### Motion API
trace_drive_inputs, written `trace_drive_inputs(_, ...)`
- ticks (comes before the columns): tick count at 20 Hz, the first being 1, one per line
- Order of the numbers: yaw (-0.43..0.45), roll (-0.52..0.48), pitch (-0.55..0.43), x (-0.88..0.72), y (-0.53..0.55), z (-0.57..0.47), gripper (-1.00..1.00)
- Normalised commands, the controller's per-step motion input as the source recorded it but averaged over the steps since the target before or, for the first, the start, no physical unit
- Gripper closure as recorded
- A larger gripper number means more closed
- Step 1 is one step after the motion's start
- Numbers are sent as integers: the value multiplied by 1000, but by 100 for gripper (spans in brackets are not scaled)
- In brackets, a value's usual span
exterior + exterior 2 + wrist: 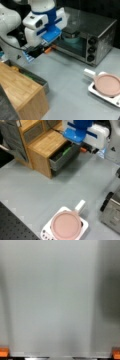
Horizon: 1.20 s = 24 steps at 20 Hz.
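Gripper (49,49) low over the grey desk (67,75), at a front view's upper left, just in front of the toaster oven (87,37); orange fingertips (48,50) pointing toward the oven's closed glass door. In a front view from the opposite side, gripper (86,150) at the top, beside the open drawer (62,157) of the wooden cabinet (41,147). Wrist view: orange fingertips (3,352) at the two bottom corners, far apart, so spread wide, nothing between them, only bare grey desk (55,297) ahead.

Nearest thing: the toaster oven, door shut, a teal bowl (72,39) inside on the rack, just beyond the fingertips toward a front view's right. No contact visible between gripper and oven; whether touching the door edge, cannot tell.

Well apart, at a front view's lower right: pink frying pan (108,84) with a white handle, on a small white cooktop (101,95). Same pan (66,224) and cooktop (83,227) at the bottom of a front view, far from the gripper. Something green (66,151) lying in the open drawer.
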Motion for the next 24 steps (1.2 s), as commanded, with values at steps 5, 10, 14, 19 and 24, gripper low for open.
trace_drive_inputs(5, 177, 466, 13, -31, 26, -18, -100)
trace_drive_inputs(10, 118, 590, -2, -106, 35, -51, -100)
trace_drive_inputs(14, 38, 427, 11, -177, 76, -108, -100)
trace_drive_inputs(19, -8, 239, -22, -177, 235, -154, -100)
trace_drive_inputs(24, -23, 198, -60, -136, 317, -100, -100)
